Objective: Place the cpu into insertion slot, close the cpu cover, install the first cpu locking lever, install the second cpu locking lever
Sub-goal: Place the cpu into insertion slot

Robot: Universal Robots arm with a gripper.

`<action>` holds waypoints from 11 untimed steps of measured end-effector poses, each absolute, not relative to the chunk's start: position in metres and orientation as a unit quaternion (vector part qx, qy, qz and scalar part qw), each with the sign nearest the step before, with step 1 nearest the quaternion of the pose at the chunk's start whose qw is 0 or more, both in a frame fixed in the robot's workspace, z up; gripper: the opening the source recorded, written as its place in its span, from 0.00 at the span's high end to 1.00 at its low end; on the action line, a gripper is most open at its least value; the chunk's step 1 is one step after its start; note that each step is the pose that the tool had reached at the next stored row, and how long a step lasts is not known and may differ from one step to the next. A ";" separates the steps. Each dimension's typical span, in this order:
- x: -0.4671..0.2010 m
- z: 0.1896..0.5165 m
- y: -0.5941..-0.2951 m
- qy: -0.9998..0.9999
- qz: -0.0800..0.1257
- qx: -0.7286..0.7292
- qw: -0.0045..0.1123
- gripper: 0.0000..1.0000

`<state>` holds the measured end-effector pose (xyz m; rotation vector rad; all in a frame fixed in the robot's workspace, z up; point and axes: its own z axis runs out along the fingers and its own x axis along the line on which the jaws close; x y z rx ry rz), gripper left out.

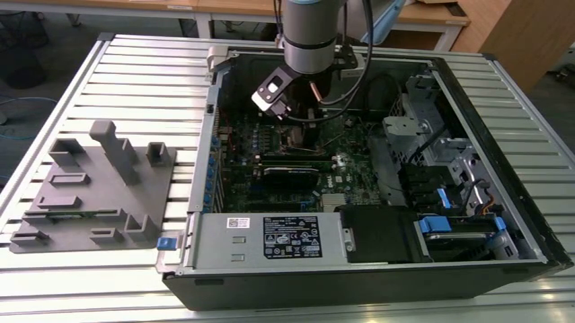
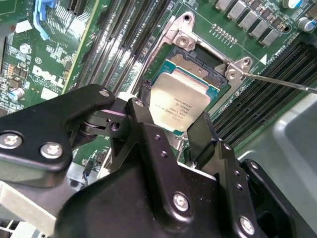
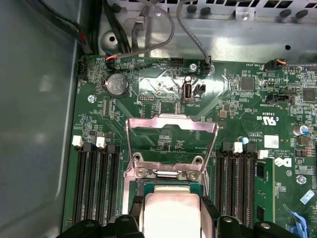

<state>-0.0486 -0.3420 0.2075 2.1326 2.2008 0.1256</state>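
Slatted worktop (image 1: 63,286) carries open computer case (image 1: 359,286) mid-frame; fingers (image 2: 200,133) clamp cpu (image 2: 179,101) just over insertion slot (image 2: 200,63), cpu cover (image 3: 171,123) raised. Placement step; likely needs level, square seating.

Your arm (image 1: 310,30) hangs almost straight down at the top of the exterior view. Its grey wrist section is ringed in black, and cables (image 1: 355,67) loop off it toward the exterior view's right. Just below the wrist, a white-and-black bracket (image 1: 272,91) juts toward the exterior view's left. Your claw (image 2: 174,106) points downward, and its two black fingers (image 2: 200,133) press on opposite edges of the cpu (image 2: 181,96), gripping it between them. In the second wrist view, the claw's black linkage bars, studded with silver screws, spread out from its body. In the first wrist view, both fingertips (image 3: 209,206) flank the chip's pale metal top.
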 end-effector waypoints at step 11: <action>-0.051 0.202 -0.341 0.716 0.041 0.695 0.037 0.46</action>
